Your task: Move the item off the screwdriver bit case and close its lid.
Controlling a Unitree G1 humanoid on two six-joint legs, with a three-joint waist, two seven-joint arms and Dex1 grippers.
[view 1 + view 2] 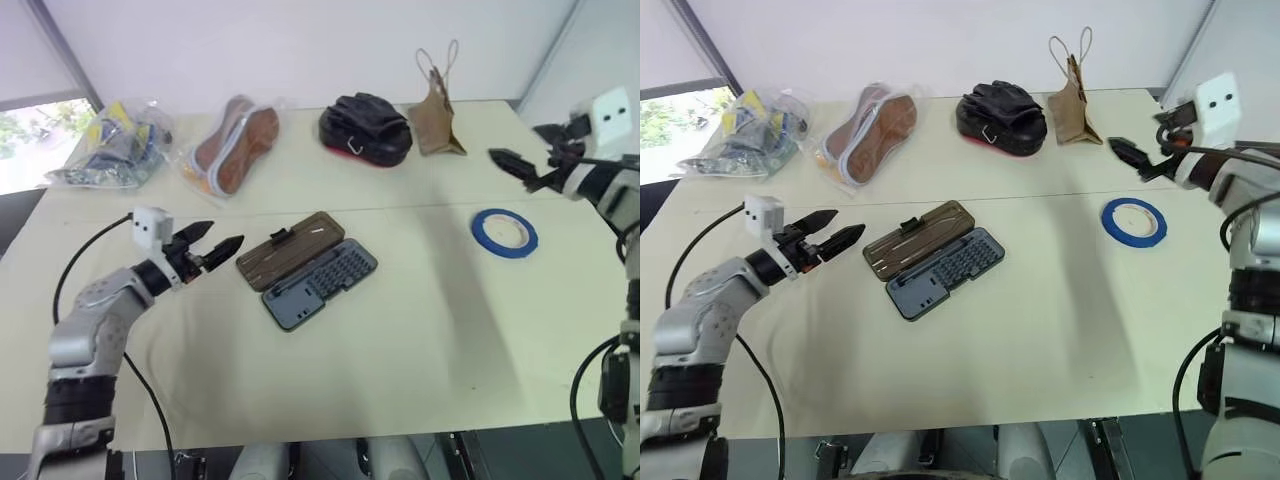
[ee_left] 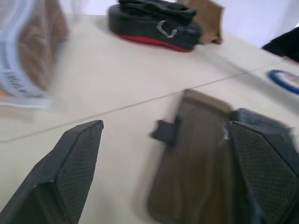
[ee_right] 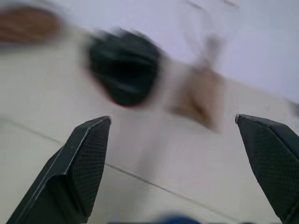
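We saw the tape roll (image 1: 477, 232) lying off the bit case (image 1: 318, 280). The lid (image 1: 290, 248) was not yet closed. The left gripper (image 1: 222, 238) and right gripper (image 1: 512, 168) were both spread and empty.

black pouch (image 3: 124, 70) and paper bag (image 3: 201, 100) blurred, tape roll (image 2: 286, 80) cut by edge, case (image 2: 196, 177) partly behind fingers (image 2: 266, 172)

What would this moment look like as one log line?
bit case: lid open, nothing on it | tape roll: off case | left gripper: open, beside case | right gripper: open, near tape roll
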